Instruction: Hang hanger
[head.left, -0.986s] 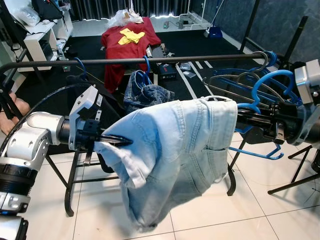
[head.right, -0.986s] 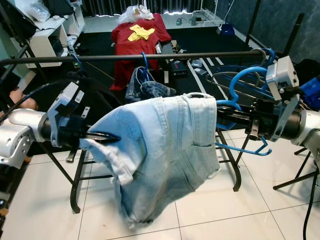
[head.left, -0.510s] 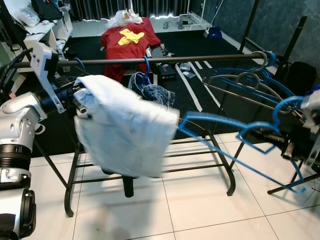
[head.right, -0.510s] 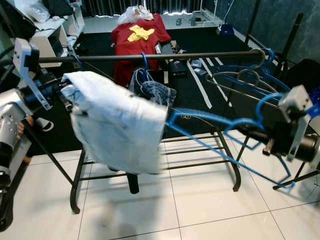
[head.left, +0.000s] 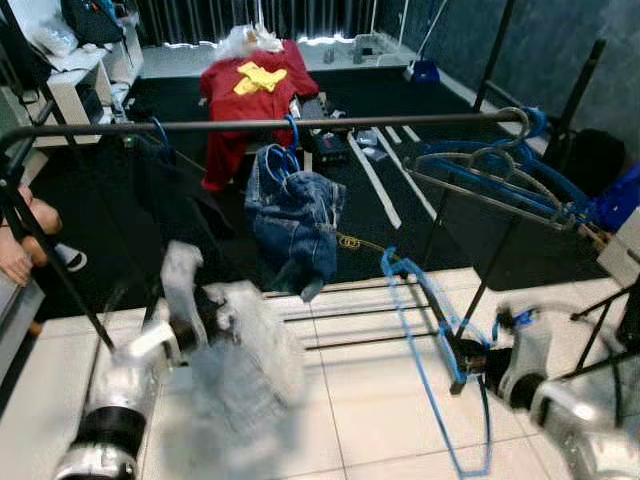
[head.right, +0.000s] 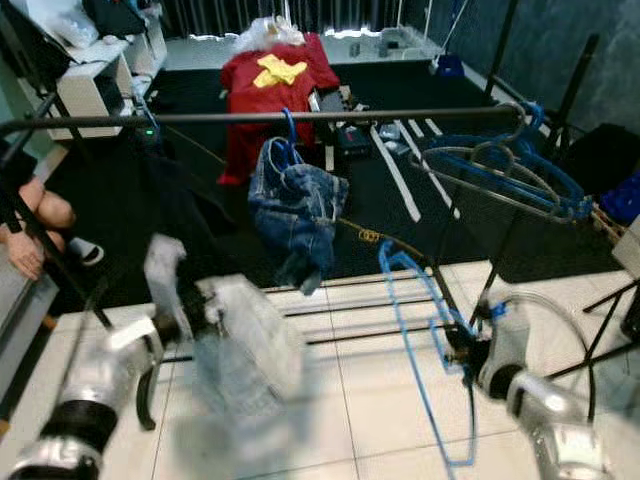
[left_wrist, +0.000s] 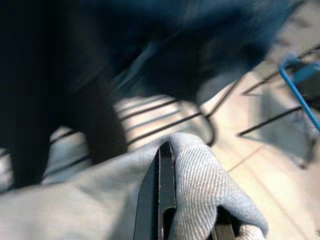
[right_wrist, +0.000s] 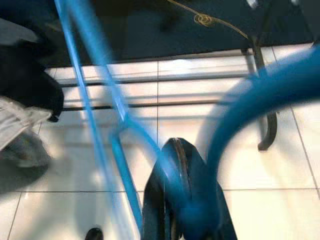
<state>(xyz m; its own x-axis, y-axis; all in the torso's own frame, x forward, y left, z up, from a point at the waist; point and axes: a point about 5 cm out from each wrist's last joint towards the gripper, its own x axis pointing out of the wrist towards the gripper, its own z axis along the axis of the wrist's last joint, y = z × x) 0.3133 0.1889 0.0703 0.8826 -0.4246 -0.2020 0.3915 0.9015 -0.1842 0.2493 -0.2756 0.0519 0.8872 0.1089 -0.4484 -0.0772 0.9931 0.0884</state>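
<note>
1. Blue hanger (head.left: 430, 340): thin plastic frame, low over the white tile floor (head.left: 360, 420), in front of the rack's foot. The right gripper (right_wrist: 172, 165) has its fingers clenched on the hanger near its hook.
2. Pale denim garment (head.left: 235, 365), motion-blurred, hangs low on the left. The left gripper (left_wrist: 165, 170) has its fingers grasping a fold of this cloth; the weave shows close up in the left wrist view.
3. Black clothes rack (head.left: 300, 123) stands behind both arms, its top rail running across. A pair of dark blue jeans (head.left: 295, 215) hangs from it on a blue hanger; a bunch of spare hangers (head.left: 500, 165) sits at the rail's right end.
4. Beyond: dark carpet (head.left: 390, 160), a red garment (head.left: 250, 85) with a yellow piece on it.
5. A person's bare leg (head.left: 25, 240) at the left edge.
</note>
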